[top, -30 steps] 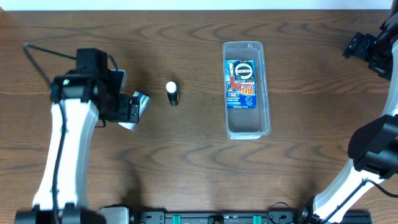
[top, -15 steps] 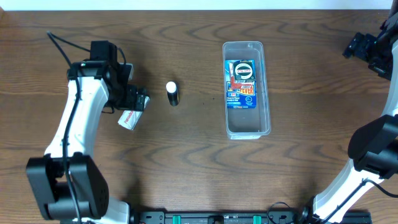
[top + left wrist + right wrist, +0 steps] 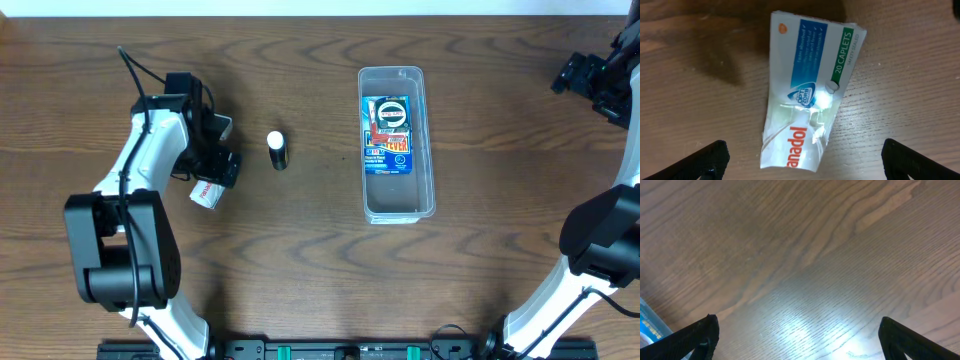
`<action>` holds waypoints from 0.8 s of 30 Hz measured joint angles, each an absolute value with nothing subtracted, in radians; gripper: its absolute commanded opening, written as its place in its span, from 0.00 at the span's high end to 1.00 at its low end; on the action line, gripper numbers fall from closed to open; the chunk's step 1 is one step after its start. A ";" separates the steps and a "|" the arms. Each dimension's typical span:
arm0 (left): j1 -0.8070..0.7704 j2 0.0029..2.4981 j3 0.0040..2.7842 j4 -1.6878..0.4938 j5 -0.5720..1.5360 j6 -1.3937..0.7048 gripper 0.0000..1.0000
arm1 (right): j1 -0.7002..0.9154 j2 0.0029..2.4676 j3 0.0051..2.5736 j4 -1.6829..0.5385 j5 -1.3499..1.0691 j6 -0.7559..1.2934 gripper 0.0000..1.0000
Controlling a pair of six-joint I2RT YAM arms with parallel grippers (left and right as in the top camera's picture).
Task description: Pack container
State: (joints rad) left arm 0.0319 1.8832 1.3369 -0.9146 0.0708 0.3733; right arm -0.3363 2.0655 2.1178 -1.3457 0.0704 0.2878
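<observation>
The clear plastic container (image 3: 397, 143) stands right of centre with a blue and red packet (image 3: 388, 135) lying in it. A white caplet box (image 3: 205, 192) with blue, green and red print lies flat at the left; it fills the left wrist view (image 3: 807, 90). My left gripper (image 3: 212, 162) is open just above the box, fingertips (image 3: 802, 162) spread wide to either side of its near end, not touching it. A small black and white tube (image 3: 277, 149) lies between box and container. My right gripper (image 3: 590, 80) is open and empty over bare wood (image 3: 800, 335) at the far right.
The table is dark wood. A corner of the container shows at the lower left of the right wrist view (image 3: 647, 322). The left arm's cable (image 3: 135, 70) loops above the arm. The table's back edge runs along the top.
My left arm has swung further back and right, and the gripper now sits over the box. The box, tube, container and right arm have not moved.
</observation>
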 measured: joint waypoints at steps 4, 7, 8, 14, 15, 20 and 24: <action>0.032 1.903 1.337 -0.915 0.071 0.411 0.02 | -0.336 2.065 2.118 -1.346 0.070 0.288 0.01; 0.033 1.925 1.337 -0.914 0.071 0.425 0.02 | -0.336 2.065 2.118 -1.346 0.070 0.288 0.01; 0.033 1.935 1.337 -0.913 0.071 0.427 0.02 | -0.336 2.065 2.118 -1.346 0.070 0.288 0.01; 0.049 1.985 1.337 -0.882 0.070 0.431 0.02 | -0.336 2.065 2.118 -1.346 0.070 0.288 0.01; 0.050 1.990 1.337 -0.879 0.070 0.432 0.02 | -0.336 2.065 2.118 -1.346 0.070 0.288 0.01; 0.051 1.996 1.336 -0.835 0.070 0.439 0.02 | -0.336 2.065 2.118 -1.346 0.070 0.288 0.01; 0.051 1.996 1.336 -0.818 0.068 0.440 0.02 | -0.336 2.065 2.118 -1.346 0.070 0.288 0.01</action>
State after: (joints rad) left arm 0.0513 1.9957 1.3365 -0.8185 0.0681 0.4397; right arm -0.3363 2.0655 2.1178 -1.3457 0.0704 0.2878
